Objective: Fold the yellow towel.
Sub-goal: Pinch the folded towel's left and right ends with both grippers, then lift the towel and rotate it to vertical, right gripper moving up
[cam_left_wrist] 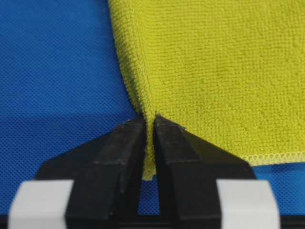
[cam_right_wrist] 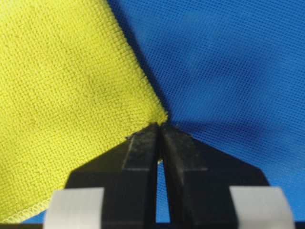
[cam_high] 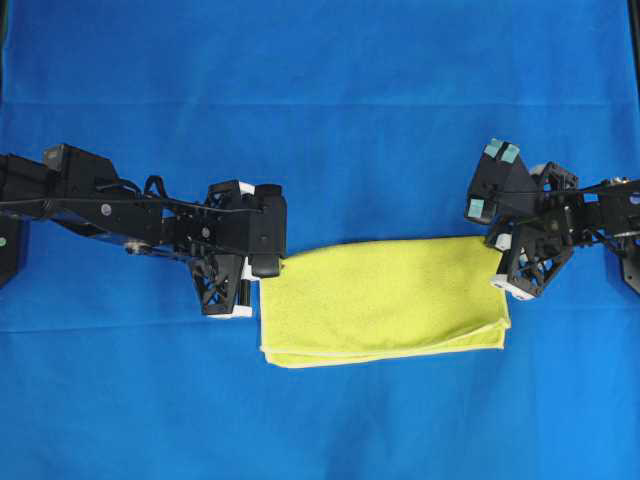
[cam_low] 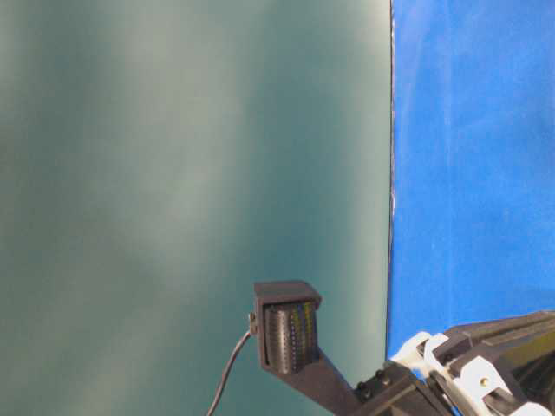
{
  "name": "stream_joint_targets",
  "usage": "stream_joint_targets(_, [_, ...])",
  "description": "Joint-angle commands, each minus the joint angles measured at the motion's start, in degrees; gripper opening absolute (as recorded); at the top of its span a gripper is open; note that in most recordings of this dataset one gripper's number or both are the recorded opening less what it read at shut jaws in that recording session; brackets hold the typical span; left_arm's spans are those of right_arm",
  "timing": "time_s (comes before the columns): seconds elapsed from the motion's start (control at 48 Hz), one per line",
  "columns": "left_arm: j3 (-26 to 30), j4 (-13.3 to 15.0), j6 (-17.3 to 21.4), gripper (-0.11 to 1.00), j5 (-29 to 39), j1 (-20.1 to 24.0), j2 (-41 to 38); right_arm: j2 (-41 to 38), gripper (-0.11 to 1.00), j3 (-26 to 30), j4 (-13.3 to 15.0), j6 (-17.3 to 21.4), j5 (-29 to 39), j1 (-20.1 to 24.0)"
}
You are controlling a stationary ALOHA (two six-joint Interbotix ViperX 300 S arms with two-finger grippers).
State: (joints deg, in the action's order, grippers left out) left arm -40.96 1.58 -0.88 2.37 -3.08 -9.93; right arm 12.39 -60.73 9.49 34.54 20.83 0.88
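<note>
Left gripper (cam_left_wrist: 149, 119) clamped on yellow towel (cam_high: 385, 298) left edge; right gripper (cam_right_wrist: 160, 128) pinching its right corner. Blue cloth (cam_high: 320, 80) bare all round.

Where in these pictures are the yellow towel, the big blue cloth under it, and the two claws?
yellow towel (cam_high: 385, 295): overhead view, middle of its folded top layer.
blue cloth (cam_high: 320, 60): overhead view, bare stretch beyond the towel.
left gripper (cam_left_wrist: 149, 119): left wrist view, fingertips pinching the towel's edge.
right gripper (cam_right_wrist: 159, 128): right wrist view, fingertips at a towel corner.

blue cloth (cam_high: 320, 60); teal wall (cam_low: 173, 173)
</note>
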Motion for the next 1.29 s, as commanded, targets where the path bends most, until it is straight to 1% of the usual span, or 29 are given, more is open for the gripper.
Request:
stream_joint_targets(0.0, [1.05, 0.09, -0.26, 0.03, 1.14, -0.79, 0.88, 1.05, 0.01, 0.18, -0.09, 0.18, -0.26, 0.09])
stream_joint_targets(0.187, [1.93, 0.00, -0.97, 0.03, 3.08, -0.79, 2.20, 2.11, 0.01, 0.00, -0.18, 0.26, 0.09, 0.00])
stream_joint_targets(0.333, [3.78, 0.09, -1.05, 0.03, 7.29, -0.79, 5.19, 4.31, 0.01, 0.70, -0.35, 0.26, 1.93, 0.09])
stream_joint_targets(0.583, [8.61, 0.00, -0.97, 0.03, 19.25, -1.14, 13.18, 13.80, 0.01, 5.27, -0.26, 0.18, 13.89, 0.18])
stream_joint_targets(0.792, [11.69, 0.00, -0.97, 0.03, 24.87, -2.11, 17.84, 21.36, 0.01, 9.67, 0.26, 0.09, 19.95, 1.49])
stream_joint_targets(0.916, [12.04, 0.00, -0.70, 0.03, 24.96, -2.37, 19.86, 23.64, 0.01, 10.55, 0.88, 0.09, 20.39, 1.85])
stream_joint_targets(1.083, [11.60, 0.00, -0.70, 0.03, 24.43, -2.37, 20.13, 22.76, 0.01, 10.46, 2.11, 0.44, 19.69, 1.85])
stream_joint_targets(1.166, [11.51, 0.00, -0.70, 0.03, 23.82, -2.55, 20.30, 22.24, 0.01, 10.63, 3.34, 1.23, 19.51, 1.49])
stream_joint_targets(1.271, [11.16, 0.00, -0.44, 0.03, 21.36, -3.16, 20.21, 21.45, 0.01, 10.81, 5.98, 3.08, 20.30, 0.18])
